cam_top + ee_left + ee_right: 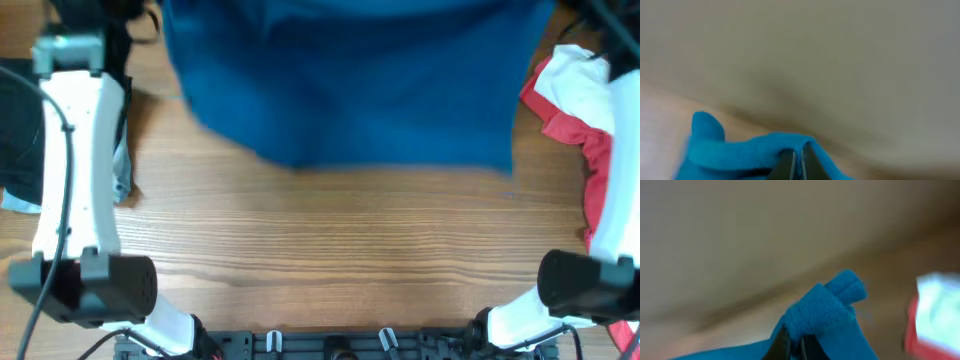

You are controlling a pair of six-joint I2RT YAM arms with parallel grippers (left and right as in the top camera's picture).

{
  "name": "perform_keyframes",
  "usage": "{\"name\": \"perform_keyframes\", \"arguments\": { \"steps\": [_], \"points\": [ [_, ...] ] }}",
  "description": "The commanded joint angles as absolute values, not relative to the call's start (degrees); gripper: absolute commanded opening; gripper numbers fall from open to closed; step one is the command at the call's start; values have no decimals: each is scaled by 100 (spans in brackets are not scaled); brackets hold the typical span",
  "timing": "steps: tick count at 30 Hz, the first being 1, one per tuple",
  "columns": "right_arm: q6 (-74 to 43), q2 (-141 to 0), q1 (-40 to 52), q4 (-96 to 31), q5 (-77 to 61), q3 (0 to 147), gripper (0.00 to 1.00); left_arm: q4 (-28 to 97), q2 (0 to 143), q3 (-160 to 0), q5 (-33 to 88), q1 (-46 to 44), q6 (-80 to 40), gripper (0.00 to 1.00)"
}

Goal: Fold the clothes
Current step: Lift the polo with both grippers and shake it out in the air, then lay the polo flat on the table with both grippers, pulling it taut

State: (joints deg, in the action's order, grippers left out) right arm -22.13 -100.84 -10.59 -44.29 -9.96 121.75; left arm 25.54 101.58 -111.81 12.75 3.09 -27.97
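Left end effector (799,167): jaws closed tight on a bunched fold of the clothes (350,80), a deep-blue shirt; fabric wraps both fingers. Beside the left arm (75,150), at the table's (330,250) left edge, lie one black garment (15,130) and one pale-blue piece (122,175), neither touched.

Centre: the blue shirt spans the far half of the table, its near edge running roughly parallel to the robot's base. It looks soft and out of focus from overhead, so probably held up off the wood, though this cannot be confirmed.

Right end effector (794,347): jaws likewise closed on a pinch of the same blue fabric. One red-and-white top (580,110) lies by the right edge, apart from the shirt.

Assessment: the shirt's long axis runs left to right between the two grips, one arm at each end, neither nearer. Any fold turns on both ends travelling together.

Count: two arms, two end effectors, one blue shirt, three other garments.
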Motion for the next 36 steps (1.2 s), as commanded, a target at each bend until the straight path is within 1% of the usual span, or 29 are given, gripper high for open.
{"name": "perform_keyframes", "arguments": {
  "steps": [1,2,3,7,8,11,14,18,21,23,26,29,36],
  "points": [
    [-1896,-9841,-1057,-5221,-469,13100,4,3326,9747,-12726,1389,403,-2132,4],
    [-1837,-9837,-1057,-5524,-314,13100,4,3712,9723,-12829,1389,403,-2115,4],
    [-1800,-9859,-1057,-6093,-71,13078,4,4241,9684,-12844,1396,397,-2117,4],
    [-1634,-10169,-1055,-7843,58,12798,4,7048,9802,-12779,1389,351,-2115,4],
    [-1625,-10252,-1055,-8062,73,12648,4,7625,9889,-12698,1389,318,-2099,4],
    [-1490,-10532,-1057,-8486,161,11992,4,8381,10169,-12263,1343,231,-1828,4],
    [-1332,-10556,-1057,-8514,176,11474,4,8534,10272,-11799,1341,239,-1791,4],
    [-1192,-10554,-1057,-8687,174,11181,4,8713,10280,-11281,1343,239,-1793,4],
    [-1194,-10551,-1057,-9070,176,11181,4,9100,10274,-11251,1345,239,-1693,4],
    [-1125,-10484,-1057,-9216,202,11024,4,9664,10276,-11244,1343,235,-1505,4],
    [-1382,-10298,-1057,-9214,414,10538,4,9653,10114,-10761,1345,169,-1413,4],
    [-1361,-10178,-1057,-9089,416,9985,4,9625,9994,-9985,1323,132,-1409,4],
    [-1503,-9572,-1138,-8324,456,8099,4,8685,9310,-7400,1313,139,-1533,4]
  ]
}}
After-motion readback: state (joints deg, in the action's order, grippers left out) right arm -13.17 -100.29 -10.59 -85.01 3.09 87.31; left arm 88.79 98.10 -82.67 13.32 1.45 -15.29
